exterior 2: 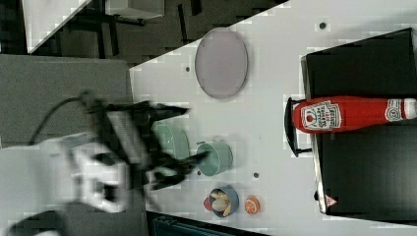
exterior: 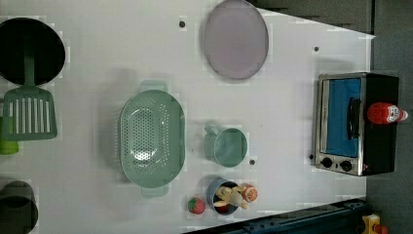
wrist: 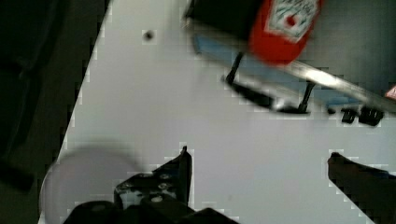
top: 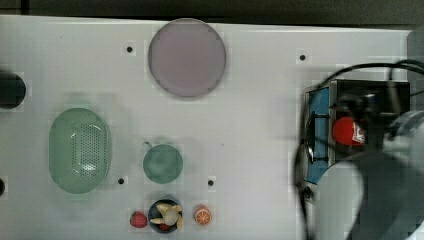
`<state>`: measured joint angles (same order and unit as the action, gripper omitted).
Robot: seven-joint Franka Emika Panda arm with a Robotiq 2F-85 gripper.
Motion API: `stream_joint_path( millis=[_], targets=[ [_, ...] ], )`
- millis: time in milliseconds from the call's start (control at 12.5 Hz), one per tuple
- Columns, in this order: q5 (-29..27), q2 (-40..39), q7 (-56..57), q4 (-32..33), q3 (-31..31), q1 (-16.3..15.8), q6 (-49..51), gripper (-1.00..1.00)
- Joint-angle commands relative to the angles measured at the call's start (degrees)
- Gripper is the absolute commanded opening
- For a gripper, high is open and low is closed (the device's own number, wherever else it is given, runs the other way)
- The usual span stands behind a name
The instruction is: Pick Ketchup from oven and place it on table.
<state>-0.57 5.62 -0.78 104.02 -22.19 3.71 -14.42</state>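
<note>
Ketchup (exterior 2: 349, 114) on top of the oven (exterior: 358, 123), ungrasped; jaws (wrist: 259, 170) released and apart from it; pick and bench (top: 250, 125) placement both left.

Arm (exterior 2: 93, 172) casing: white and pale grey, rounded segments
Cables: black, looping off the wrist
Pincer (wrist: 259, 163): black fingers, spread apart
Finger mount: black metal, small silver screws

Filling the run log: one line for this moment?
phase: approach | gripper: open, empty | ketchup: lying on top of oven, untouched | oven door: shut | table: ketchup not yet placed
</note>
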Motion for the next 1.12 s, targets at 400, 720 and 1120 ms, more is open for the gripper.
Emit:
stream_joint_path(
  millis=[400,720,1120],
  targets=[
    [-0.4,-11.43,-1.27,-2.22,-8.15,1.66,-8.25,1.0],
    [-8.59,-20.4,-1.27,-5.89,-10.07,3.11,-8.59,1.0],
    [-11.06,-26.78,-1.27,-5.96,-10.07,4.96,-13.28,1.0]
  ],
)
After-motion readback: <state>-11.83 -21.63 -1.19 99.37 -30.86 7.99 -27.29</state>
